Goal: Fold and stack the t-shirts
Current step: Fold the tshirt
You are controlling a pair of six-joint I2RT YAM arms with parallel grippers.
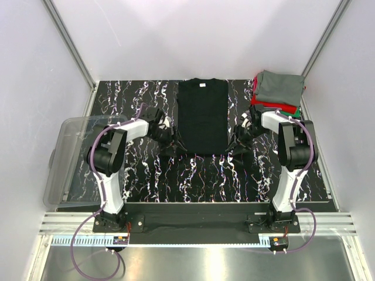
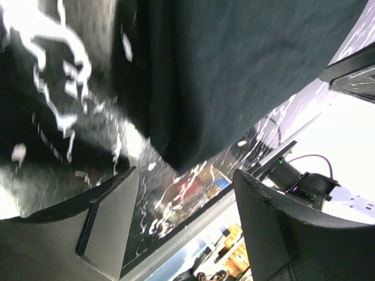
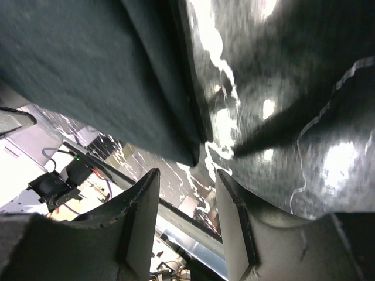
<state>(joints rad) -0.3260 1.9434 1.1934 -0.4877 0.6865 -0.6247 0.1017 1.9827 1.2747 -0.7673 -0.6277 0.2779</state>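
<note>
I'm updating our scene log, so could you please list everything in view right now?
black shirt: 1, black, flat mid-table, sleeves folded in
folded shirts: at least 3, grey on top, red and green below, stacked at the far right corner
bin: 1, clear, left table edge
table: 1, black with white veins
left arm: 1, white and black, near edge
right arm: 1, white and black, near edge
left gripper: 1, black, open, by the black shirt's near left corner
right gripper: 1, black, open, by its near right corner
</note>
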